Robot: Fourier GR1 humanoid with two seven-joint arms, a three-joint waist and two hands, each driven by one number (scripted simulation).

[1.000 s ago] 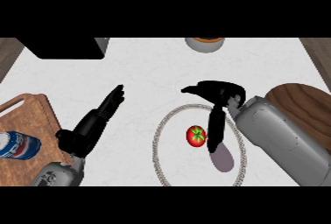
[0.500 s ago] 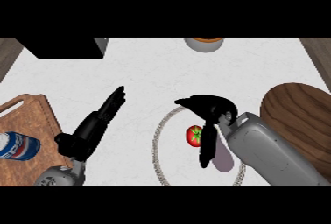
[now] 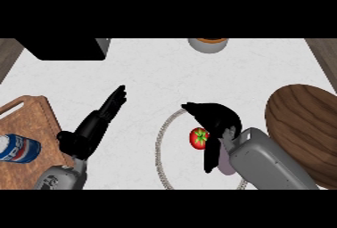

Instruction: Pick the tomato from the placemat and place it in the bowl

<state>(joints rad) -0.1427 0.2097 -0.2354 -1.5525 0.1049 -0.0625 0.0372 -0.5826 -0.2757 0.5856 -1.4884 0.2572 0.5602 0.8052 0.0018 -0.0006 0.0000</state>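
Head view, left to right: a blue-and-white can (image 3: 18, 148) lies on a wooden cutting board (image 3: 30, 116) at the left edge. Beside the board, the left hand (image 3: 92, 127) rests open, fingers straight, well apart from the task items. A black box (image 3: 66, 48) sits top left; a bowl (image 3: 208, 44) stands top centre. The tomato (image 3: 199, 137) lies on the round placemat (image 3: 162, 142). The right hand (image 3: 214, 121) arches over the purple eggplant just right of the tomato, fingers curled, partly covering the mat. A dark wooden oval board (image 3: 305, 129) lies far right.
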